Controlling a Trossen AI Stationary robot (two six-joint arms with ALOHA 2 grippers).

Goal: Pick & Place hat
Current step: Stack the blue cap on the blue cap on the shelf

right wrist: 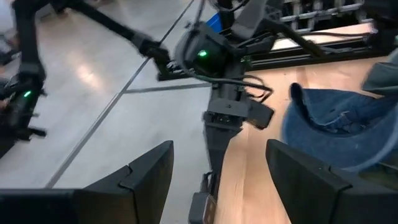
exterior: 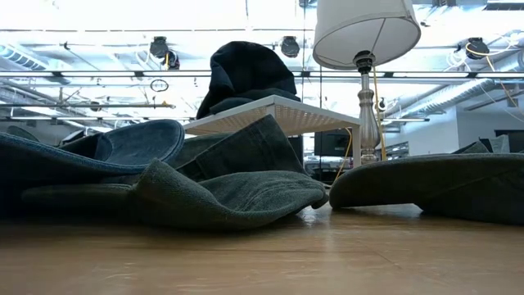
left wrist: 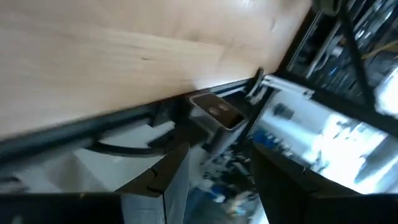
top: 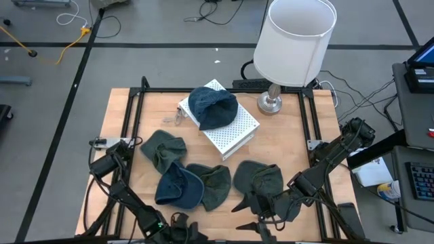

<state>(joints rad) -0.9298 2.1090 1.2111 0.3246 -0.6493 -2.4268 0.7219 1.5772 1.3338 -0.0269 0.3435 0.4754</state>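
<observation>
The left gripper [top: 178, 227] is sitting low at the near edge of the table [top: 285, 146], its fingers partly apart and holding nothing; its wrist view is showing only the table edge and the frame beneath. Just ahead of it the blue hat [top: 178, 188] is lying on the wood, overlapping a green hat [top: 215, 184] on its right. Further ahead and left, another green hat [top: 163, 149] is resting against the blue one.

Well ahead of both grippers, the dark hat [top: 213, 107] is sitting on the white box [top: 232, 133], with the lamp [top: 294, 42] beside it.

The right gripper [top: 252, 211] is hanging at the near edge too, jaws wide and empty, just behind the rightmost green hat [top: 259, 179]. Its wrist view is looking across at the left arm and the blue hat's brim.

The step in hand looks like choosing and approaching a hat. To do it well, the nearer gripper should be descending on a free edge or a raised fold, not on the overlap, so only one hat lifts. The fabric is soft, so a deep bite is wiser.
</observation>
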